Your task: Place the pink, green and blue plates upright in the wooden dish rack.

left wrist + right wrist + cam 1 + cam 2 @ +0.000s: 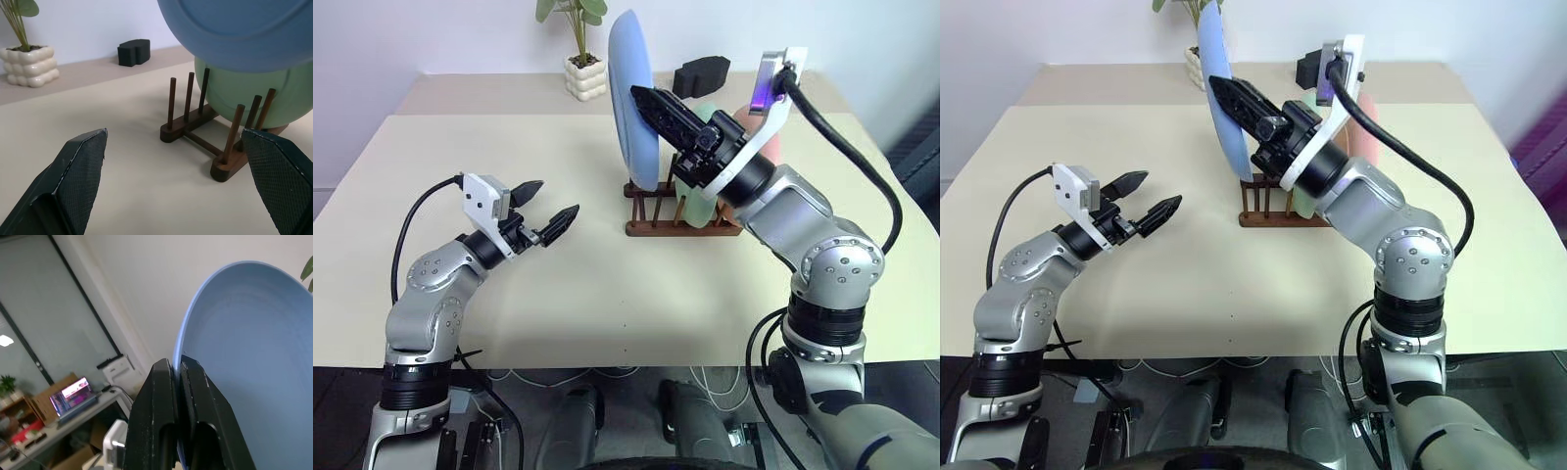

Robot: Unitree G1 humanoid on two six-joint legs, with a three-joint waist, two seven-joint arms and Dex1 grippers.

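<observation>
The right gripper point(646, 99) has its jaws clamped on the rim of the blue plate point(632, 98), held upright above the wooden dish rack point(677, 221) on the bench point(558, 176). The green plate point(254, 95) and pink plate point(744, 122) already stand in it. Only the blue one remains. The left gripper point(551, 206) waits nearby, jaws apart, empty.

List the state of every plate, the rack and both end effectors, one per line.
blue plate: on edge, pinched at its rim, held above the rack, not yet slotted
green plate: upright between the rack's pegs
pink plate: upright in the rack to the right of the green one
wooden dish rack: on the table, left-end slots free
right end effector: shut on the blue plate
left end effector: open, holding nothing
</observation>
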